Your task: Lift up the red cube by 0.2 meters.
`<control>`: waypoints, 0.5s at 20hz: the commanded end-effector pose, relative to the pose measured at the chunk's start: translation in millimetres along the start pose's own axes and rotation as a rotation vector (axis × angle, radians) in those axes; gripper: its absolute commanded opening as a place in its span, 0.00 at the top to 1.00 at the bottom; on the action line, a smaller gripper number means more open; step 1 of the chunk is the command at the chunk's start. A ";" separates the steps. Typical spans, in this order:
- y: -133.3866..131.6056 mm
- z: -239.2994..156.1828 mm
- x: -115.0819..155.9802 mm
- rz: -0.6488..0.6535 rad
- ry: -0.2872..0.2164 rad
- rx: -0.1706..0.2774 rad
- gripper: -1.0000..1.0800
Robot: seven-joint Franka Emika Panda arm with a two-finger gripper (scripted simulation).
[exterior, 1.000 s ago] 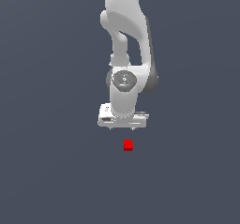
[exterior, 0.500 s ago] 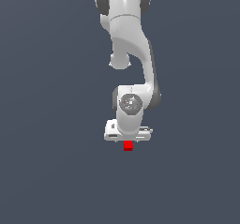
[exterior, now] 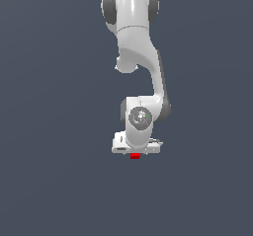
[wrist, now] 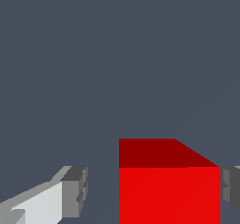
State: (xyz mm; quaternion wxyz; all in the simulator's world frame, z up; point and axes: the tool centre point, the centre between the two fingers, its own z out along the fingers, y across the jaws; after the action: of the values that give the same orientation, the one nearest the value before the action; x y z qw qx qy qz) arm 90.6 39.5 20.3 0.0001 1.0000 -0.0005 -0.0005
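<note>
The red cube (exterior: 135,156) lies on the dark grey floor, and only a thin strip of it shows under the white hand in the exterior view. In the wrist view the red cube (wrist: 168,195) sits in the space between the fingers. My gripper (exterior: 136,152) is down over the cube with its jaws apart. One grey fingertip (wrist: 75,190) stands clear of the cube with a gap. The other fingertip (wrist: 231,188) sits close beside the cube's opposite face. The gripper (wrist: 152,190) is open around the cube.
The plain dark grey floor (exterior: 59,180) spreads on all sides. The white arm (exterior: 133,42) rises straight up from the hand toward the top of the exterior view.
The hand has come down from above and behind the cube until it straddles it. The cube, fully visible a second ago, is now mostly hidden under the hand and has not moved.
</note>
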 end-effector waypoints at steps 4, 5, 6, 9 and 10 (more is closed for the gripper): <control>-0.2 0.3 1.3 0.000 0.001 0.000 1.00; -0.2 0.3 1.3 0.000 0.001 0.000 1.00; -0.2 0.3 1.3 0.000 0.001 0.000 1.00; -0.2 0.3 1.3 0.000 0.001 0.000 1.00; -0.2 0.3 1.3 0.000 0.001 0.000 1.00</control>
State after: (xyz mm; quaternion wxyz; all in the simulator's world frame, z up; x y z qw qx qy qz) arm 91.7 39.4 19.9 0.0001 1.0000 -0.0007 -0.0003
